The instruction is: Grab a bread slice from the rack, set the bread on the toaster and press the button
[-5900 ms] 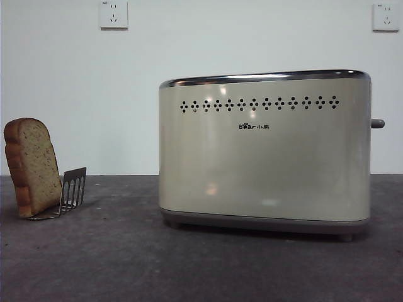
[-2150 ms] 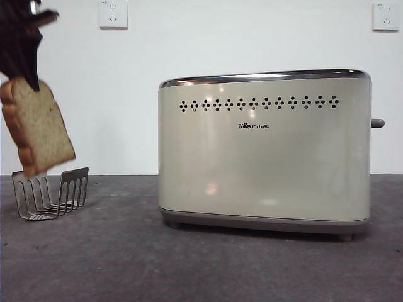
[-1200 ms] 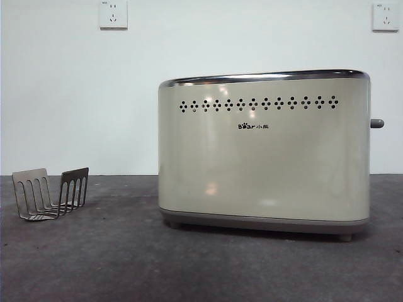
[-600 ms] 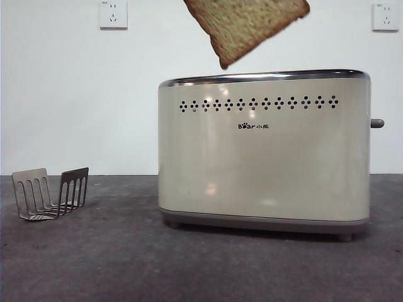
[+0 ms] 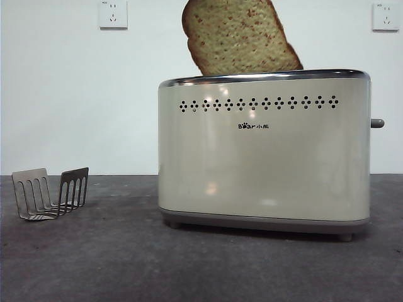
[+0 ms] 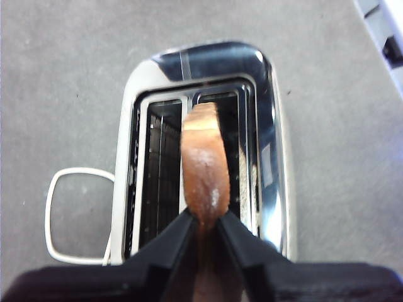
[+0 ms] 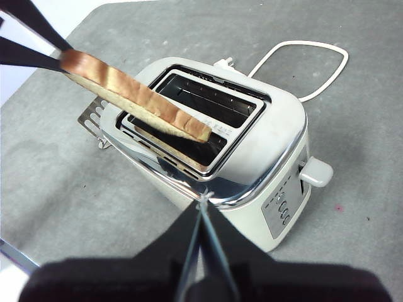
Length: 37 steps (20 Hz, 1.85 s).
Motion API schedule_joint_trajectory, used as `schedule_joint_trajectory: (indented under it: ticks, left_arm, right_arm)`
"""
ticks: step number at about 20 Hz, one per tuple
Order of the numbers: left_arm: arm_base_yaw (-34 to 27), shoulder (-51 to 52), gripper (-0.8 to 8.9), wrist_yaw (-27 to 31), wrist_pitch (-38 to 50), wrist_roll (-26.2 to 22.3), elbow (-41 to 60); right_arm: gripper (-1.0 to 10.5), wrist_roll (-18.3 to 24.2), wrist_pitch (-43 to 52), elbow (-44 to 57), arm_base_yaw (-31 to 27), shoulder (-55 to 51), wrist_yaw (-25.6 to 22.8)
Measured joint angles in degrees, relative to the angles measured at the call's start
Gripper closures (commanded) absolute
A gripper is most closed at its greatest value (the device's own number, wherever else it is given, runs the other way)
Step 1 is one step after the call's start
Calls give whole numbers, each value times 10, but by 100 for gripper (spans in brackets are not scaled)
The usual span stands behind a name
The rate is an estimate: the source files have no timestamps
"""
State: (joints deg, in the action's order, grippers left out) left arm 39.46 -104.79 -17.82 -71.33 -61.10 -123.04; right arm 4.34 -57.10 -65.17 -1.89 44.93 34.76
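The slice of bread (image 5: 238, 39) hangs tilted over the toaster (image 5: 264, 163), its lower edge hidden behind the chrome rim. In the left wrist view my left gripper (image 6: 203, 223) is shut on the slice's crust (image 6: 203, 170), right above the slots. The right wrist view shows the slice (image 7: 135, 97) slanting down to the mouth of a slot in the toaster (image 7: 252, 157), held by the left gripper (image 7: 38, 44). My right gripper (image 7: 203, 200) is shut and empty, above the toaster's near side. The button (image 5: 377, 123) sticks out of the narrow end (image 7: 317, 171). The rack (image 5: 50, 192) stands empty.
Two white wall sockets (image 5: 113, 14) (image 5: 385, 17) are on the back wall. The toaster's white cord (image 7: 315, 47) loops on the table behind it, also in the left wrist view (image 6: 56, 182). The grey table (image 5: 126, 264) runs around the toaster.
The left gripper lifted the slice out of the rack, carried it over the toaster, and has now lowered it and turned it more upright, its lower edge behind the rim.
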Motion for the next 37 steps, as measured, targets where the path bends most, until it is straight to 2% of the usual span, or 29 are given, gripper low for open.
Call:
schedule_joint_trajectory:
  ticks: [17, 21, 28, 33, 34, 36, 37]
  left_arm:
    - [25, -41, 818, 19, 3, -4, 0]
    - [36, -59, 818, 52, 7, -4, 0]
    - [57, -84, 818, 59, 16, -4, -2]
    - [61, -90, 804, 57, 21, 14, -4]
    - [61, -90, 746, 57, 25, 20, -4]
    - [61, -90, 506, 58, 36, 41, -4]
    - [61, -90, 431, 58, 42, 52, -4]
  right_arm:
    - [949, 0, -1, 0, 0, 0, 2]
    - [949, 0, -2, 0, 0, 0, 2]
    - [949, 0, -3, 0, 0, 7, 2]
    - [949, 0, -4, 0, 0, 7, 2]
    - [949, 0, -4, 0, 0, 7, 2]
    - [949, 0, -4, 0, 0, 7, 2]
    - [949, 0, -4, 0, 0, 7, 2]
